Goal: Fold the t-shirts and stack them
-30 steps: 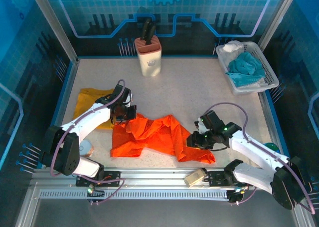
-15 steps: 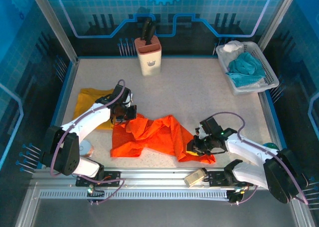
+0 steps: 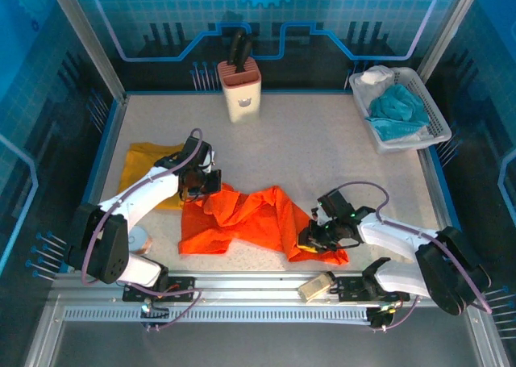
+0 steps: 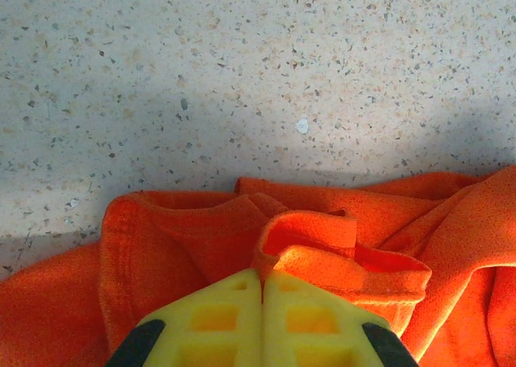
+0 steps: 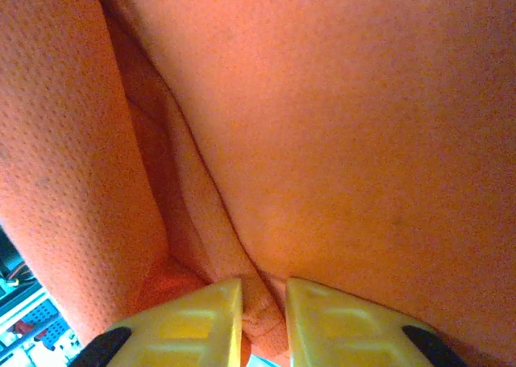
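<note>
Spreading the orange shirt [image 3: 242, 220] looks like the step in hand. It lies crumpled at the near middle of the tabletop [image 3: 306, 157], with both arms on it. The left jaws are pressed shut, and a raised fold of the far-left corner looks caught at their tip. The right jaws sit narrow, nipping a ridge of orange cloth at the near-right end. To do this well, I'd say the two grips should draw apart evenly and low, so the thin fabric flattens rather than slipping out or bunching. Mind the mustard shirt [image 3: 145, 164], partly under the left arm and close beside the orange one: a drag to the left could ruffle it. The knife block [image 3: 240, 89] stands well apart at the back. The basket [image 3: 439, 133], holding a teal cloth [image 3: 399, 109] and a white cloth [image 3: 375, 77], sits in the far-right corner, out of the way.
</note>
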`<state>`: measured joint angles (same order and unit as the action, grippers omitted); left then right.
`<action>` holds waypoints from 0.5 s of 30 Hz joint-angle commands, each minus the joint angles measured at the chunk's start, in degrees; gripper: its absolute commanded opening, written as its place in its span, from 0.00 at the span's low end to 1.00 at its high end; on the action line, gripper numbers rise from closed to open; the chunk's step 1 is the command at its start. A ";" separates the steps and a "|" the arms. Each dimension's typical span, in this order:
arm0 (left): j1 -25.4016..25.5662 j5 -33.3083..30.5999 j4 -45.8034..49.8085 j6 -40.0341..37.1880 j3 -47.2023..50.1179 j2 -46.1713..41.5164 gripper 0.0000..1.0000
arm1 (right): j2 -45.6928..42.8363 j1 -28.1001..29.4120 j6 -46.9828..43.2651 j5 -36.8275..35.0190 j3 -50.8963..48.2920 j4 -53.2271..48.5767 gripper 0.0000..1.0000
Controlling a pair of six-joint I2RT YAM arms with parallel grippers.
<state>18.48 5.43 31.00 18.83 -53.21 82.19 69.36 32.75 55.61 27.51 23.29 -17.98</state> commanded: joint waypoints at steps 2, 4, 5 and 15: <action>-0.73 1.51 -0.66 0.69 -0.05 0.17 0.00 | 0.44 1.43 1.56 0.79 -0.08 1.43 0.25; -0.78 1.60 -0.77 0.78 -0.05 0.30 0.00 | 0.43 2.02 1.82 0.79 0.13 1.67 0.26; -0.70 1.56 -0.85 0.86 -0.05 0.34 0.00 | 0.59 2.26 1.87 0.55 0.19 1.72 0.27; -0.72 1.34 -0.42 0.65 -0.09 0.03 0.00 | 1.94 3.19 2.31 0.96 -0.04 3.03 0.22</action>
<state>18.46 5.82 30.61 19.22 -53.21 82.19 70.78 35.16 57.12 27.53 23.29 -15.44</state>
